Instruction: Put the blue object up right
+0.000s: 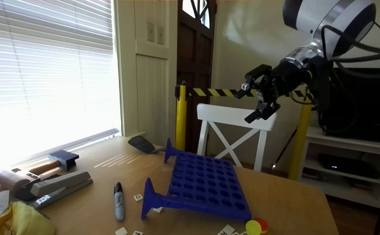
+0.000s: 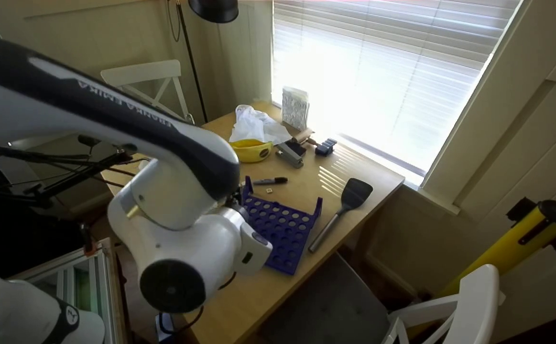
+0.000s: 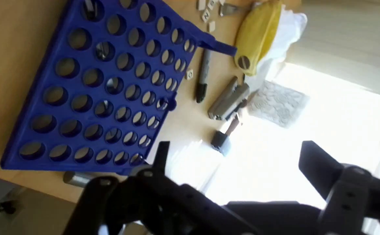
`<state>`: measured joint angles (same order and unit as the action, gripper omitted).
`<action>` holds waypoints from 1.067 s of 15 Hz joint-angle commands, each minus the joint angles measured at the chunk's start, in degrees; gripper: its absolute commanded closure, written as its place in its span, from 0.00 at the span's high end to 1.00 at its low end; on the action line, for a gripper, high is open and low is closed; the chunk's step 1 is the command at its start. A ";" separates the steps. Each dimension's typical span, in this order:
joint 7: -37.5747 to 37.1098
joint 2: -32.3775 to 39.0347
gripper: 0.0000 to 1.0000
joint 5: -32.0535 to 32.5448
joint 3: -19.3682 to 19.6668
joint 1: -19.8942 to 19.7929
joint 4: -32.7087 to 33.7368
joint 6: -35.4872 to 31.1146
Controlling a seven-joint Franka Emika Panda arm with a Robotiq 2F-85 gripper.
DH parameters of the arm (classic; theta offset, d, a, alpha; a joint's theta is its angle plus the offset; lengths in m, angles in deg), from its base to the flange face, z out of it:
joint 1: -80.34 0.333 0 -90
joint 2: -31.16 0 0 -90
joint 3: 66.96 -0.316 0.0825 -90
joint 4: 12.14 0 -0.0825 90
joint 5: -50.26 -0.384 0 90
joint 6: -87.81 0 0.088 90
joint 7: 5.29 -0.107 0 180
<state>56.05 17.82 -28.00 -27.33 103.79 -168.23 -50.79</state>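
Observation:
The blue object (image 1: 206, 178) is a large grid panel with rows of round holes. It lies flat on the wooden table, and its side feet (image 1: 147, 199) stick up at the end nearer the window. An exterior view shows the blue object (image 2: 289, 234) partly covered by the arm. High above the table, clear of the panel, hangs my gripper (image 1: 246, 105) with its jaws spread wide. From the wrist, the blue object (image 3: 87, 90) fills the upper left, while my gripper (image 3: 234, 153) has nothing between its fingers.
A spatula (image 2: 355, 193) lies close beside the panel. On the window side are a marker (image 1: 119, 204), a stapler (image 1: 62, 186), a mallet (image 1: 64, 160) and a yellow banana-shaped pouch (image 1: 23, 222). Letter tiles and a yellow disc (image 1: 253, 227) rest near the panel. A white chair (image 1: 235, 114) stands behind.

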 commanded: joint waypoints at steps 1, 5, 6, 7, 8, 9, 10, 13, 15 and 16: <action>11.80 8.26 1.00 -12.20 8.50 0.02 2.66 14.69; 17.28 20.25 1.00 -18.05 3.42 -10.38 3.02 31.37; 17.43 22.96 1.00 -18.80 1.64 -12.04 3.64 32.84; 17.32 25.41 1.00 -19.63 -1.92 -15.22 4.46 33.02; 16.86 27.68 1.00 -21.03 -5.40 -17.81 5.63 30.78; 16.56 29.85 1.00 -22.50 -8.33 -20.40 6.80 29.73; 15.74 31.61 1.00 -23.40 -11.00 -22.54 8.03 28.23; 13.15 36.16 1.00 -24.40 -17.16 -27.34 12.44 26.26; 14.76 33.63 1.00 -22.42 -18.18 -28.94 10.18 25.72; 14.48 34.66 1.00 -22.43 -18.70 -29.23 11.18 25.76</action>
<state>70.42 53.00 -51.02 -43.22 77.48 -157.09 -24.00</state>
